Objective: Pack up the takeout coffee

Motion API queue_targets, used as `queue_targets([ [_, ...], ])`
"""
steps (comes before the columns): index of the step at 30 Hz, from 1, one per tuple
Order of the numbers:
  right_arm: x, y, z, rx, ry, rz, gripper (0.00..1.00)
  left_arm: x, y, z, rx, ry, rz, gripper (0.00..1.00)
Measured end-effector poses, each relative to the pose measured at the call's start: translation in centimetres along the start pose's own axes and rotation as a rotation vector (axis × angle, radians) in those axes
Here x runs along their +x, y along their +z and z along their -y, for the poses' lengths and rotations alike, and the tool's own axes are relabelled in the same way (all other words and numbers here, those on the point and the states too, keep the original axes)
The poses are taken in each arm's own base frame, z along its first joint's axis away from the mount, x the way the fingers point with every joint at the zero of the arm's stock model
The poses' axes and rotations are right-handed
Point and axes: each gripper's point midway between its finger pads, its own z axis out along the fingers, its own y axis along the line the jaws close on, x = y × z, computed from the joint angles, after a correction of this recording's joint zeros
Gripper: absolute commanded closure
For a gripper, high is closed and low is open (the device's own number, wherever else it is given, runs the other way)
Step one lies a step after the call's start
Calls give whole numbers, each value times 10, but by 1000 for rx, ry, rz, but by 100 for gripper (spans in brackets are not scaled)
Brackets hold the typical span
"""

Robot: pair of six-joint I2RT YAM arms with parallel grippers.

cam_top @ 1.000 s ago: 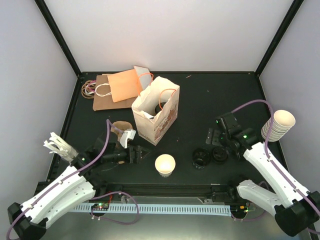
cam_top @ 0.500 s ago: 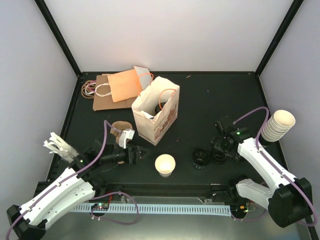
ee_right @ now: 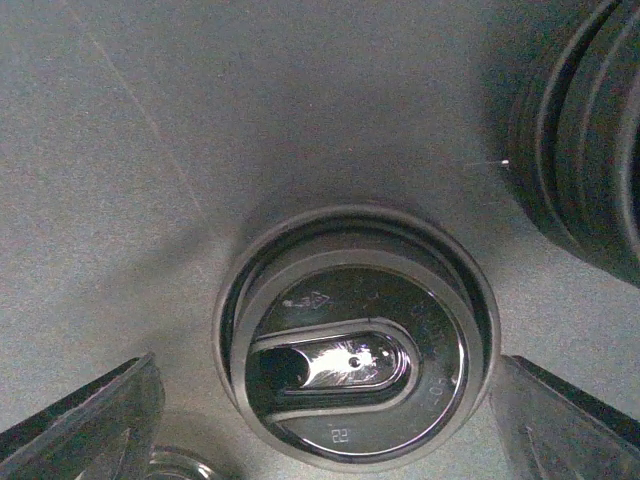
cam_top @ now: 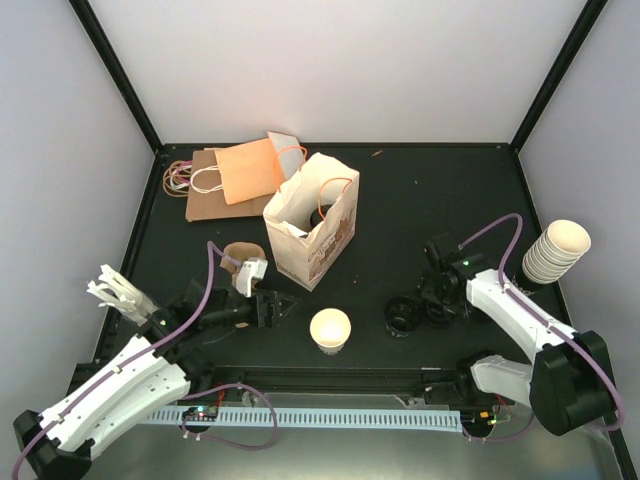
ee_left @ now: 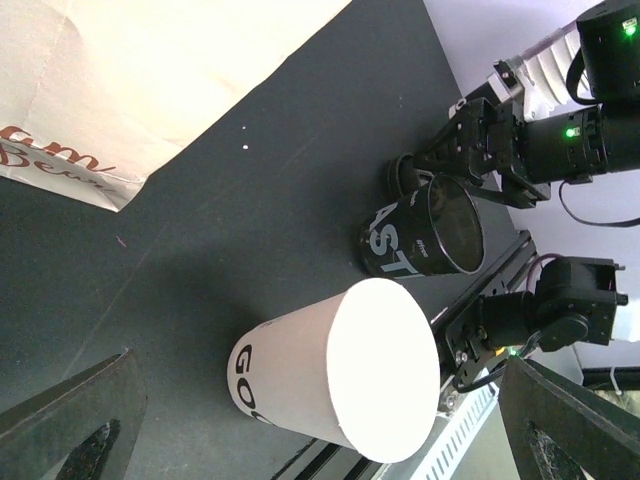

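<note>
the paper coffee cup [cam_top: 330, 330] stands upright near the front edge of the table [cam_top: 450, 200], before the paper bag [cam_top: 312, 232]. it looks light and thin-walled, probably crushable, so take it gently mid-wall. the left gripper [cam_top: 285, 304] is spread wide and empty beside it. the right gripper [cam_top: 432, 293] is also spread and empty, over a black lid [ee_right: 352, 345].

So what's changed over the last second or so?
The right end effector moved toward the near edge of the table and slightly left, coming down over the black lids. Its jaws are open with one lid below them, and nothing is gripped. The left end effector, also open, the coffee cup and the paper bag stayed put.
</note>
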Motion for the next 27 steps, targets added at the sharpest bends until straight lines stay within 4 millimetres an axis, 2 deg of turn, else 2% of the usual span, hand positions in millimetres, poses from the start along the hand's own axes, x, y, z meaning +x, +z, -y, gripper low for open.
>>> queue_targets([
  [27, 11, 19, 4, -10, 14, -35, 18, -1, -1, -1, -5, 2, 10, 1],
])
